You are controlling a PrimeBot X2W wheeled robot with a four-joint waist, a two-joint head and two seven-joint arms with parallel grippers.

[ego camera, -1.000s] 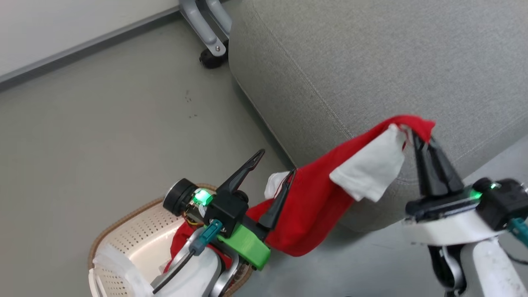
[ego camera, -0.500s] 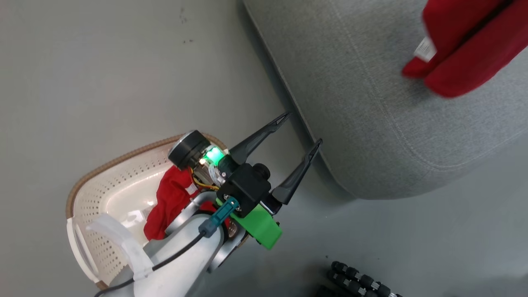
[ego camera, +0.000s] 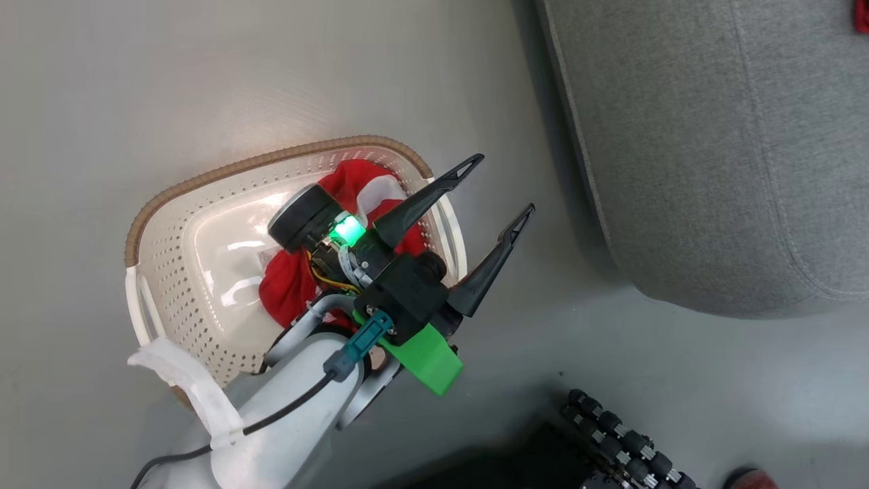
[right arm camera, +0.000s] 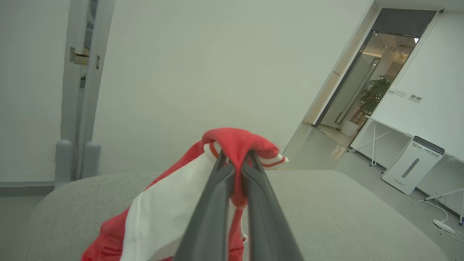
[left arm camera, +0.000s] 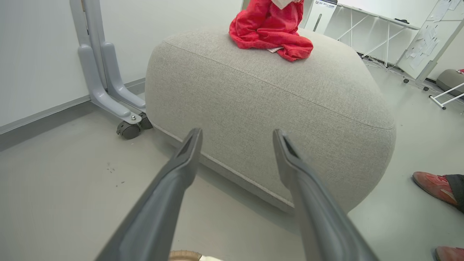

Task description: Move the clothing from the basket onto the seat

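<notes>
Left tool hangs spread wide and empty above the right side of the basket, where one red garment lies bunched against the right wall. Light and limp, it will likely drape, and a pinch on a raised fold should lift it over the rim. A strip of floor separates basket and seat. Farther right, the right tool is pressed together on a second garment, whose lower folds rest on the seat top, in from its rounded edge.
</notes>
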